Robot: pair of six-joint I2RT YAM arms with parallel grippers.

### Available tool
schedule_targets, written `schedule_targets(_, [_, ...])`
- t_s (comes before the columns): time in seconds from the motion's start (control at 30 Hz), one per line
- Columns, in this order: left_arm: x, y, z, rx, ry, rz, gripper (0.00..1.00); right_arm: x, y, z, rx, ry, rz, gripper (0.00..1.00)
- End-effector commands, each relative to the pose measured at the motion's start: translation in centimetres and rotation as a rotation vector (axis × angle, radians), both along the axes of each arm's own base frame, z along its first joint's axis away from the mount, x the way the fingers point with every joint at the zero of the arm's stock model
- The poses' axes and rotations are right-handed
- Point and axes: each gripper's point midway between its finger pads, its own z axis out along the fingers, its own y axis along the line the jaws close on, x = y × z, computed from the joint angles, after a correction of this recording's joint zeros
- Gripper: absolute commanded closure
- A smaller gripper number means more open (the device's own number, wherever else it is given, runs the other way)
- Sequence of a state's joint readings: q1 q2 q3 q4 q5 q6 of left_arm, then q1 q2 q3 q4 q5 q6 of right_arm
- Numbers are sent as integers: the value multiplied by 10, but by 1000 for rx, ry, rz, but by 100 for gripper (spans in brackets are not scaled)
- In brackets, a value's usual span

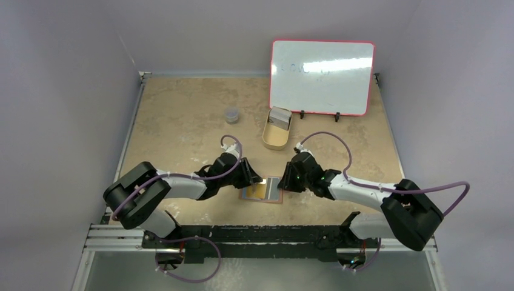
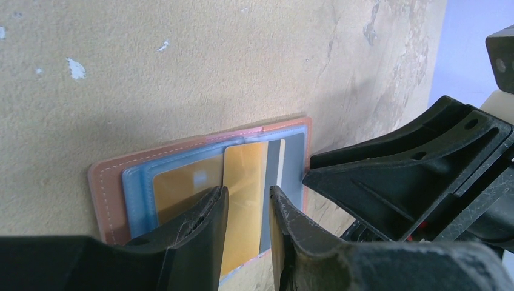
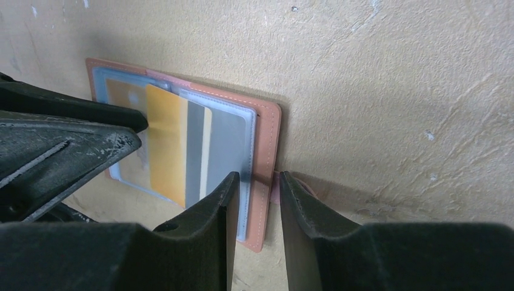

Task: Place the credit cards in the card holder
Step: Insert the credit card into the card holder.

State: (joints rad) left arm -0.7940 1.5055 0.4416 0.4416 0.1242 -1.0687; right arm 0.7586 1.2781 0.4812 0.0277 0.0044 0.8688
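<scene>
Two grippers meet over the card holder [image 3: 268,139], which lies open and flat on the table [image 1: 182,121] just ahead of the arm bases, its long axis running left to right. The left gripper [image 2: 247,200] is the nearer one to the gold credit card [image 3: 163,139]. Its jaws are parted by a narrow gap and the card shows under that gap. I cannot tell if the tips press on the card, but they do not clasp it.

The card's long axis crosses the holder's, and neither end goes past the holder's long edge. I judge it must slide to the right along the holder's long axis, deeper into the sleeve.

The right gripper [image 3: 257,182], also narrowly parted, straddles the holder's right edge and holds nothing that I can see. Farther back a tan tin [image 1: 273,140] keeps more grey cards [image 1: 280,115], in front of the whiteboard [image 1: 321,76].
</scene>
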Motion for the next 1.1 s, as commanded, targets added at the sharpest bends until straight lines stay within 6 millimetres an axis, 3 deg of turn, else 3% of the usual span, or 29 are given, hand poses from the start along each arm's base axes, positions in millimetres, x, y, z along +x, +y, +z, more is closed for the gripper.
schedule_targets(0.0, [-14,1,-17,26,58,-13,68,-3,1,-5,19,7,-8,67])
schedule_targets(0.33, [-23,-16,0,-77,80,-25,69,-1,0,-4,36,-12,-25,67])
schedule_targets(0.67, [-18,9,5,76,35,17,66,-3,2,10,56,-20,-17,66])
schedule_targets(1.07, [-19,-15,-1,-21,73,-8,66,-8,5,-3,55,12,-6,66])
